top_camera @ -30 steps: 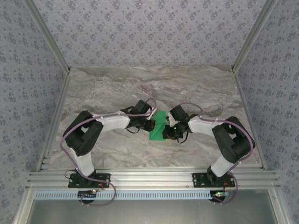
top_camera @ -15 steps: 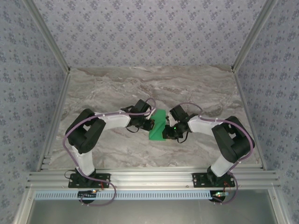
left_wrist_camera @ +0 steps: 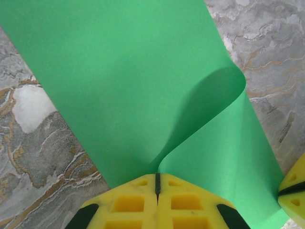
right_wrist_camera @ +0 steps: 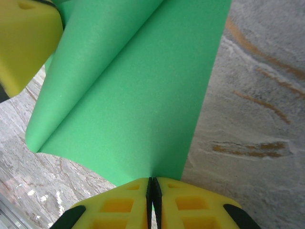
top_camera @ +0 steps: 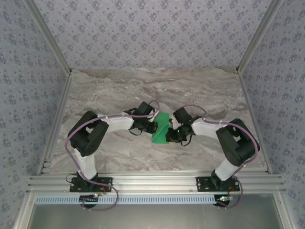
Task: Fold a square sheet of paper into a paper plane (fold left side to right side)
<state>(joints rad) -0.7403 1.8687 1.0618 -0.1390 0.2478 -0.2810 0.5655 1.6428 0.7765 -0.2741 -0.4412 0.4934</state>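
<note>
In the left wrist view, the left pincer (left_wrist_camera: 157, 183) sits at the bottom centre of the frame. Its yellow pads are pressed together on the near edge of the square sheet of paper (left_wrist_camera: 138, 90), with only a thin dark slit between them. From that pinch the green sheet rises and spreads towards the top of the frame. On the right, part of it bends over in a soft, rounded curl, not a sharp crease. A corner of another yellow pad shows at the lower right edge, touching the paper.

In the right wrist view, the right pincer (right_wrist_camera: 151, 187) is at the bottom centre, nearly shut and pinching an edge of the sheet. The paper rolls over on itself towards the upper left.

From above, both pincers meet at the middle of the marbled desk (top_camera: 119, 90), with the sheet between them, partly lifted off the surface.
</note>
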